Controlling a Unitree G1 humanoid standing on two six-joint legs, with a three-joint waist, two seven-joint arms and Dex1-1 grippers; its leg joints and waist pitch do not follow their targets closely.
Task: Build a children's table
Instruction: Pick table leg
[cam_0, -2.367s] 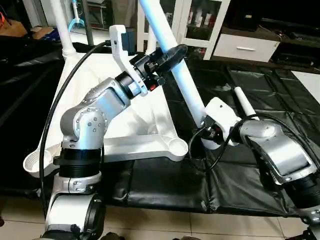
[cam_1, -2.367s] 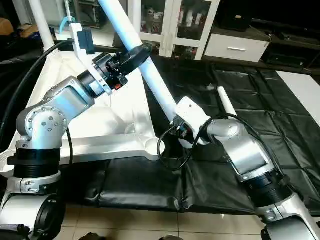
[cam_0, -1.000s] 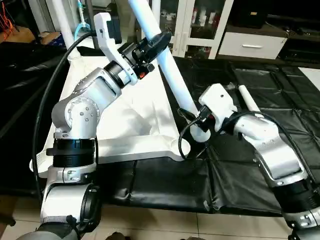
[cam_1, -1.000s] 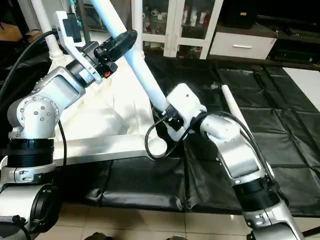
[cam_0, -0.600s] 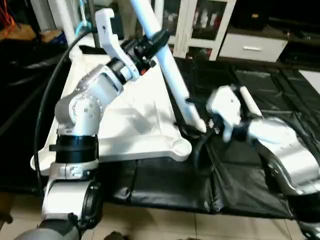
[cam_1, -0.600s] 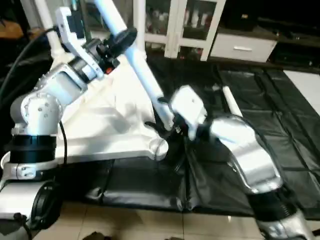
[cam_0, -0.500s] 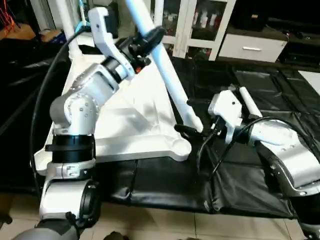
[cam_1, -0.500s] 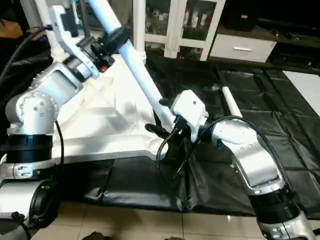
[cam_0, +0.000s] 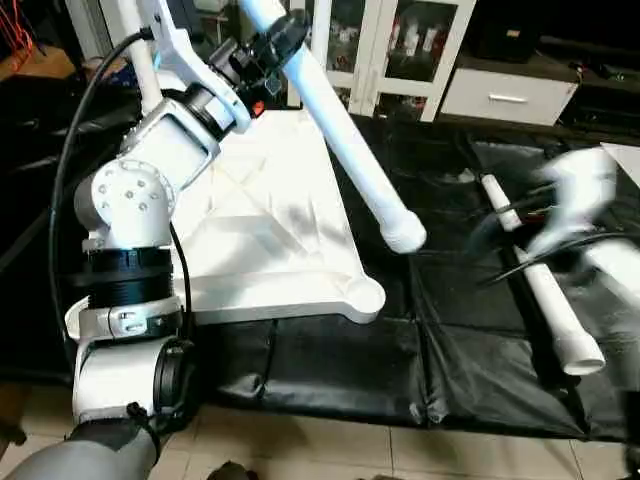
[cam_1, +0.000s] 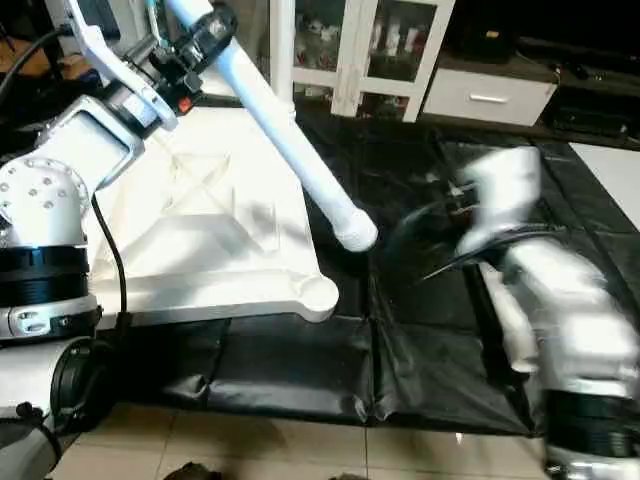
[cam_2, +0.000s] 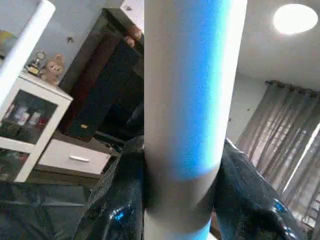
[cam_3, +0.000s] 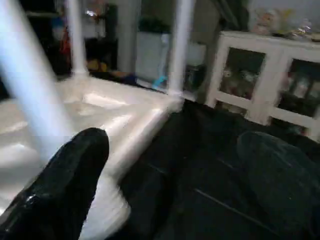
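The children's table's white tabletop (cam_0: 255, 230) lies upside down with its X ribs showing on the black-covered surface. My left gripper (cam_0: 275, 35) is high at the back, shut on a long white leg (cam_0: 345, 140) that slants down to the right. The leg's free lower end (cam_0: 403, 235) hangs just past the near right corner socket (cam_0: 365, 296). My right gripper (cam_3: 175, 145) is open and stands off to the right, blurred, clear of that leg. Another leg (cam_0: 540, 290) lies on the mat under it. Two legs (cam_3: 182, 45) stand upright in the far sockets.
White glass-door cabinets (cam_0: 400, 45) and a white drawer unit (cam_0: 505, 95) stand behind the work surface. The black cover (cam_0: 330, 360) hangs over the near edge above a tiled floor. A black cable (cam_0: 70, 150) loops along my left arm.
My right gripper has let go of the slanted leg's lower end, opened wide and swung away to the right. The left arm has lifted the leg higher.
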